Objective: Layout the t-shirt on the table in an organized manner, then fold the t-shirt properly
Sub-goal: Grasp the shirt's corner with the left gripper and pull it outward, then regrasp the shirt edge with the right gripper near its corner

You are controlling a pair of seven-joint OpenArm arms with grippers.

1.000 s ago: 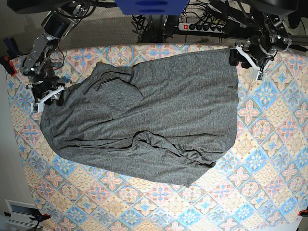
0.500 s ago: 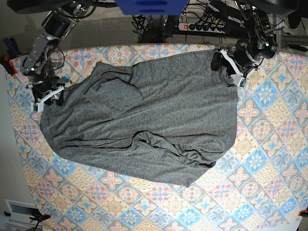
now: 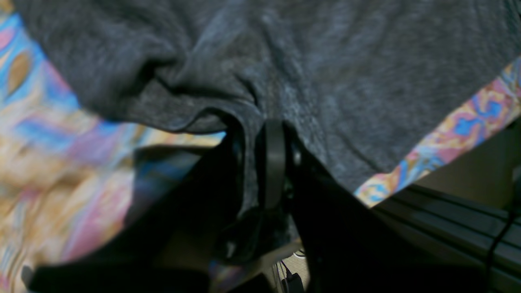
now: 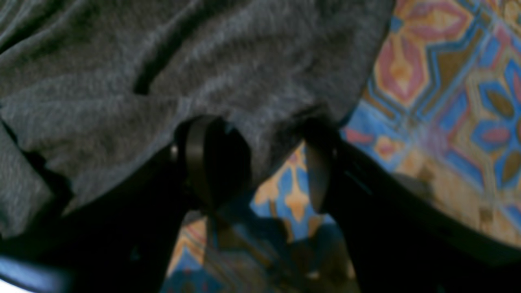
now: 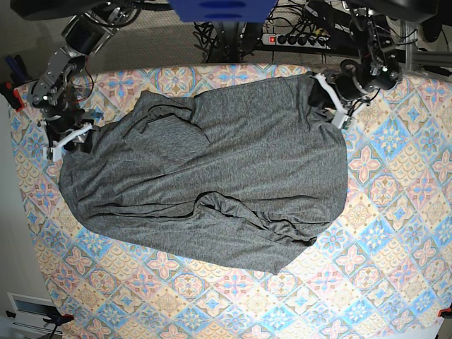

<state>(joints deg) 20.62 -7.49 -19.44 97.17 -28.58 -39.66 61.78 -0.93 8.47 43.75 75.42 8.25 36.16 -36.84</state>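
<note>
One garment is present: the t-shirt [image 5: 212, 183], a dark heather-grey thin knit, plain, soft and creased. It lies spread across the worktop [image 5: 381, 233], with a bunched ridge of folds along its near hem and a rumpled pocket of cloth toward the right tool's side. The worktop covering is a flat tile print of blue, pink, peach and cream diamond medallions.

Two tools are in view. The left tool [image 3: 260, 162] has its black fingers pressed together, pinching a gathered corner of the knit; the cloth puckers into folds just ahead of the tips, with the worktop edge just beside it. The right tool [image 4: 260, 162] stands spread, its two dark fingers apart; the shirt edge drapes over one finger [image 4: 203, 158], and patterned covering shows in the gap between them.
</note>
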